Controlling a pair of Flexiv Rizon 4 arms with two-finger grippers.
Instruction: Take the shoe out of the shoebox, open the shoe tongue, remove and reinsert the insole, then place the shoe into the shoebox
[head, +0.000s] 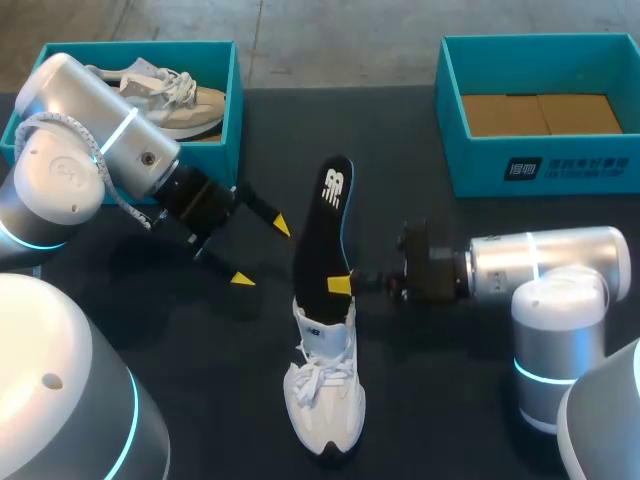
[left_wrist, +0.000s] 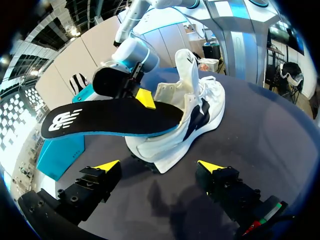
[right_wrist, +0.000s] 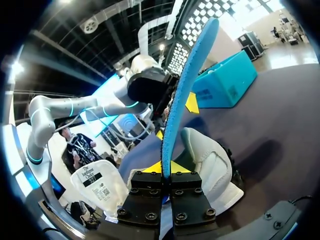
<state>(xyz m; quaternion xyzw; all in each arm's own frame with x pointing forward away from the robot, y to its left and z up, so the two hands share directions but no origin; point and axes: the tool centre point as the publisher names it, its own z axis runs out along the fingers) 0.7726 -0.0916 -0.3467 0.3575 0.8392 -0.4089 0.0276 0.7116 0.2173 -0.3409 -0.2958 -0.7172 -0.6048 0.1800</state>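
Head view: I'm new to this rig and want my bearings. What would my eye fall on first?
The black insole stands out mid-table, one end in the white shoe, pinched by the right pincer. The left pincer hangs open beside it. Another shoe lies in the far-left teal shoebox.

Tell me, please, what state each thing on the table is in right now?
white shoe: on the table, outside both boxes.
insole: one end in the shoe, the rest sticking out.
right pincer: shut on the insole.
left pincer: open, holding nothing.
left shoebox: open, beige shoe inside.
right shoebox: open, no shoe inside.
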